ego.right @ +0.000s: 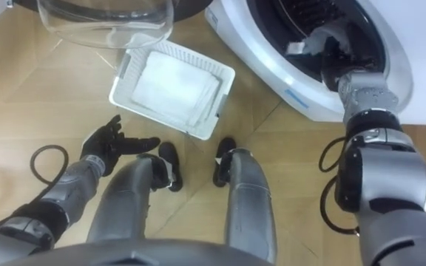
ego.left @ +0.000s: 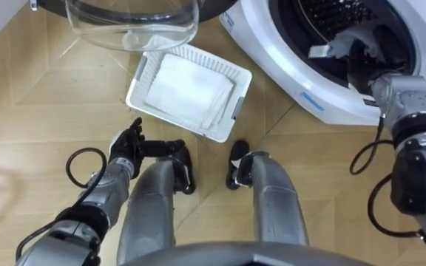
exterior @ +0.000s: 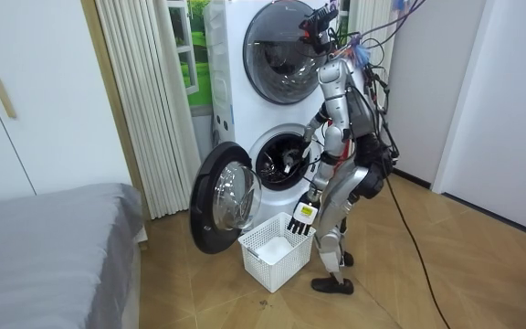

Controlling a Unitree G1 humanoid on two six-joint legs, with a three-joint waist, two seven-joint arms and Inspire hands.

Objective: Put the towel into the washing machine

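Observation:
A white folded towel (ego.left: 187, 89) lies in a white plastic basket (ego.left: 140, 74) on the floor just ahead of my feet. The lower washing machine (ego.left: 287, 55) is ahead on my right with its round door (ego.left: 132, 22) swung open to the left. My right hand (ego.left: 355, 58) reaches into the dark drum (ego.left: 331, 15), where its fingers are hidden; a small pale patch shows beside it. By my left thigh, short of the basket, my left hand (ego.left: 128, 145) hangs with relaxed fingers and holds nothing. In the room view I stand upright before the machine (exterior: 277, 164), basket (exterior: 281, 254) at my feet.
A second machine (exterior: 281, 41) is stacked above the lower one. Curtains (exterior: 144, 100) hang to the room view's left, beside a grey bed (exterior: 53, 247). Wooden floor (ego.left: 43, 111) spreads around the basket.

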